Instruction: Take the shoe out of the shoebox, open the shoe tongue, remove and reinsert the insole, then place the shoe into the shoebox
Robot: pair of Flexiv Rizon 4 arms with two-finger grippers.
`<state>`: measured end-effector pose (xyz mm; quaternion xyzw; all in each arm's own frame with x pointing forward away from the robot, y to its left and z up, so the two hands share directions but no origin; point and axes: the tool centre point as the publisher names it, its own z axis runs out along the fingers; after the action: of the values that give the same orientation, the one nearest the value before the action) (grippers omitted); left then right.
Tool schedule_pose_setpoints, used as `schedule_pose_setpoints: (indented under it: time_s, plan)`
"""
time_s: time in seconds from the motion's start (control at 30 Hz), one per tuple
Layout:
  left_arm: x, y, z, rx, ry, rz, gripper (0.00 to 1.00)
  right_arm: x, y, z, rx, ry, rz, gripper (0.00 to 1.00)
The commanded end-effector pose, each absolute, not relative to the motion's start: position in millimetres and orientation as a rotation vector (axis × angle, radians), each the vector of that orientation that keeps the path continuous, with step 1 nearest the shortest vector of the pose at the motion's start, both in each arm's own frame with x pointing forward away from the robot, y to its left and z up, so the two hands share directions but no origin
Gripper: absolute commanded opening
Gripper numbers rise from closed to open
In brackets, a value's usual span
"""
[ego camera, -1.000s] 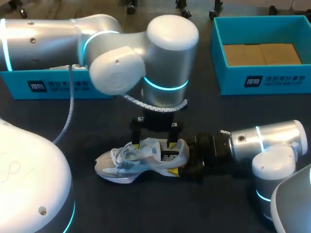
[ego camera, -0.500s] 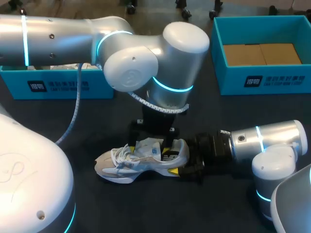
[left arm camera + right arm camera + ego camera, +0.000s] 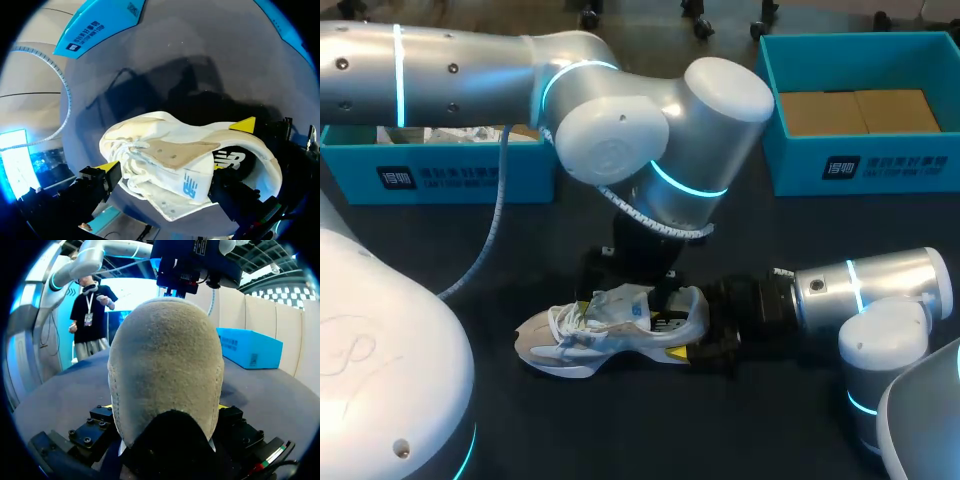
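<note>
A white and grey shoe (image 3: 570, 338) lies on its sole on the dark table, toe to the left. My right gripper (image 3: 705, 338) is shut on its heel, one yellow-tipped finger on each side. In the right wrist view the tan heel (image 3: 165, 360) fills the space between the fingers of my right gripper (image 3: 165, 420). My left gripper (image 3: 632, 292) hangs open just above the shoe's mouth. In the left wrist view the left gripper (image 3: 162, 170) straddles the shoe (image 3: 150, 190), with the raised white tongue and the tan eyelet flap between the fingers.
A teal shoebox (image 3: 860, 150) with brown card inside stands at the back right. A second teal box (image 3: 440, 172) holding white paper stands at the back left, partly behind my left arm. Bare dark table lies in front of the shoe.
My left arm's wrist has swung to the right and tilted, keeping its open gripper over the shoe's mouth. The shoe and my right arm have not moved.
</note>
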<state>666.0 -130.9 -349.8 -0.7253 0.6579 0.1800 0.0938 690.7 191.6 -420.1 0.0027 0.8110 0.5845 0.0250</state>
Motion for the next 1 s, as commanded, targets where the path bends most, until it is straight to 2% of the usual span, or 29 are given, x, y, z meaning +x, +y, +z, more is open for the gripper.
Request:
schedule_pose_setpoints:
  time_s: [0.03, 0.1, 0.23, 0.27, 0.37, 0.4, 0.5, 0.73, 0.83, 0.87, 0.93, 1.0]
  plan:
    - [659, -134, -344, -2.174, 1.87, 0.536, 0.96, 691, 192, -420, 0.009, 2.51, 1.802, 0.0]
    - [658, -133, -340, -2.178, 1.877, 0.523, 0.96, 691, 192, -420, 0.009, 2.51, 1.802, 0.0]
    - [655, -131, -330, -2.192, 1.897, 0.49, 0.85, 691, 192, -420, 0.009, 2.51, 1.802, 0.0]
    - [654, -130, -328, -2.193, 1.905, 0.483, 0.8, 691, 192, -420, 0.009, 2.51, 1.802, 0.0]
    - [652, -130, -325, -2.186, 1.921, 0.47, 0.79, 691, 192, -420, 0.009, 2.51, 1.802, 0.0]
    - [651, -130, -324, -2.182, 1.923, 0.462, 0.68, 691, 192, -420, 0.009, 2.51, 1.802, 0.0]
    - [650, -129, -322, -2.179, 1.923, 0.44, 0.5, 691, 192, -420, 0.009, 2.51, 1.802, 0.0]
    - [650, -125, -311, -2.204, 1.936, 0.403, 0.43, 691, 192, -420, 0.009, 2.51, 1.802, 0.0]
    - [653, -125, -310, -2.254, 1.926, 0.394, 0.31, 691, 192, -420, 0.009, 2.51, 1.802, 0.0]
    - [655, -125, -310, -2.28, 1.93, 0.39, 0.13, 691, 192, -420, 0.009, 2.51, 1.802, 0.0]
    - [657, -124, -311, -2.324, 1.922, 0.392, 0.0, 691, 192, -420, 0.009, 2.51, 1.802, 0.0]
    - [660, -122, -312, -2.363, 1.939, 0.4, 0.0, 691, 192, -420, 0.009, 2.51, 1.802, 0.0]
